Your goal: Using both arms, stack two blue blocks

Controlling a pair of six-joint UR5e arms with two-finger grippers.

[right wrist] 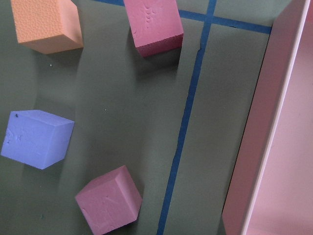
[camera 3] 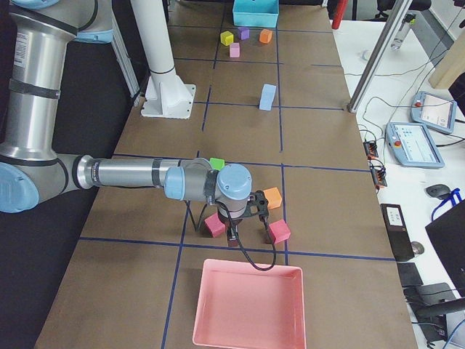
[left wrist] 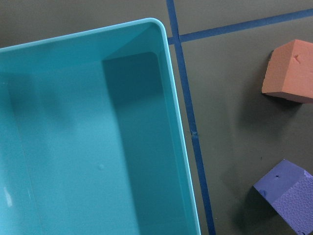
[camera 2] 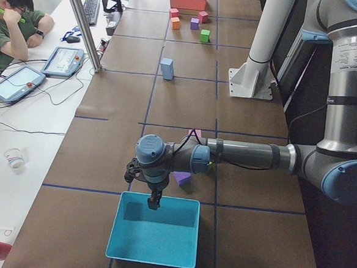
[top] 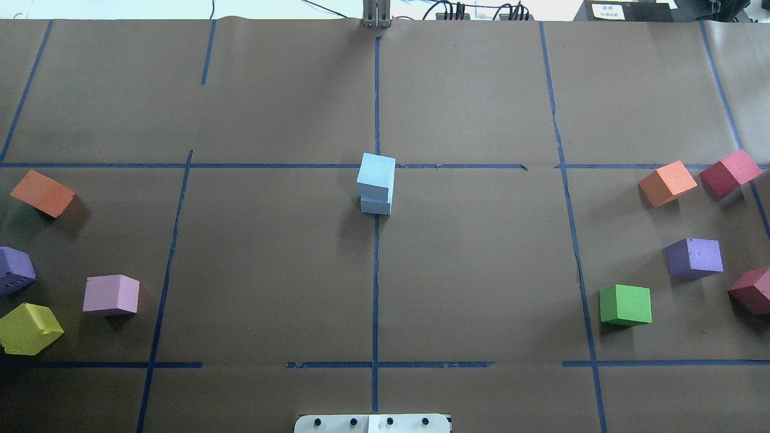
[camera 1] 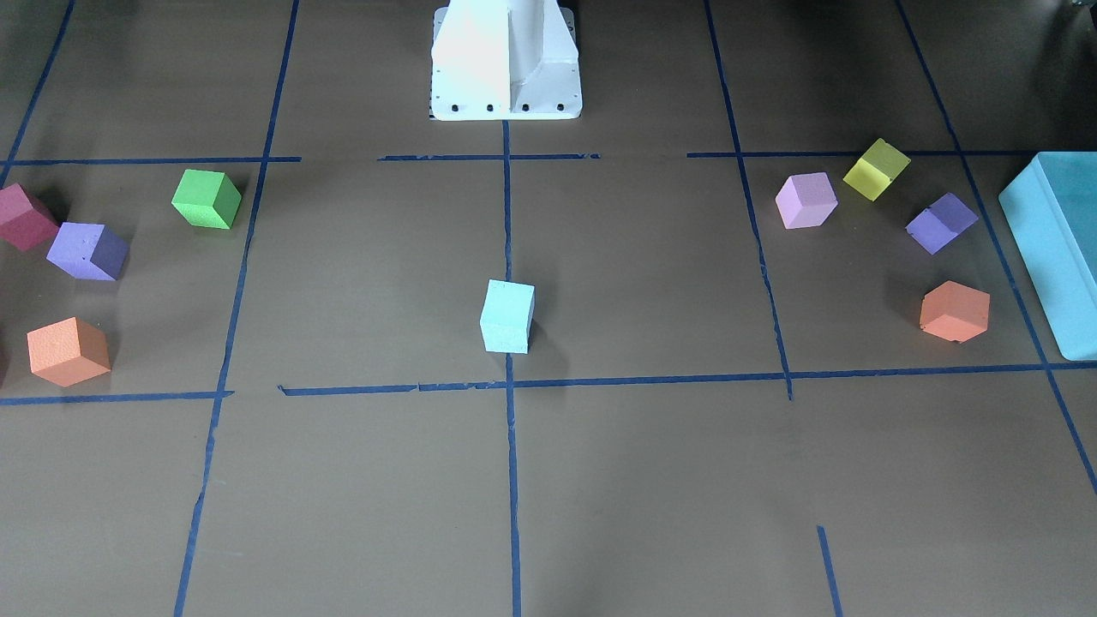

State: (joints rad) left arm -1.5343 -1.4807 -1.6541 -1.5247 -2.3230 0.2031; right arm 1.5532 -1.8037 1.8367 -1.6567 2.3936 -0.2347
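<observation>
Wrapping up, seemingly: blue blocks (top: 376, 183) sitting stacked at table centre. Hanging well away, left gripper (camera 2: 154, 201) over teal bin (camera 2: 153, 238), right gripper (camera 3: 232, 234) near pink tray (camera 3: 247, 305); cannot tell their opening. Likely needing nothing further.

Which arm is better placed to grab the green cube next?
Right: the green cube lies close to the right claw, while the left claw hangs over the teal bin at the opposite end.
</observation>
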